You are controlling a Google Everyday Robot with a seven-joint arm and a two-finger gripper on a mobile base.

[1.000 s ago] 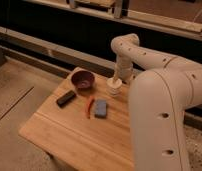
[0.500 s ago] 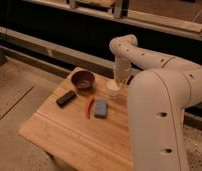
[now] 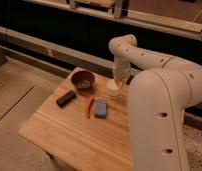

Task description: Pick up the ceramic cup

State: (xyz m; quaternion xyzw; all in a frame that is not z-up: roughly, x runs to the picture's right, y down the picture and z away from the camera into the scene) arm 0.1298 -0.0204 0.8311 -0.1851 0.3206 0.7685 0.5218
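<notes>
The ceramic cup (image 3: 114, 88) is small, white and cylindrical. It is at the far right part of the wooden table (image 3: 69, 135), to the right of the dark maroon bowl (image 3: 83, 79). My gripper (image 3: 117, 80) reaches straight down from the white arm onto the cup's top. The cup stands on the tabletop, close under the gripper. The fingertips are hidden against the cup.
A black rectangular object (image 3: 66, 98) lies left of centre. A red thin item (image 3: 89, 106) and a blue-grey block (image 3: 100, 108) lie side by side mid-table. My large white arm body (image 3: 159, 125) covers the table's right side. A dark wall with a ledge runs behind.
The gripper and the cup beneath it have stayed at the same height. The other objects have not moved.
</notes>
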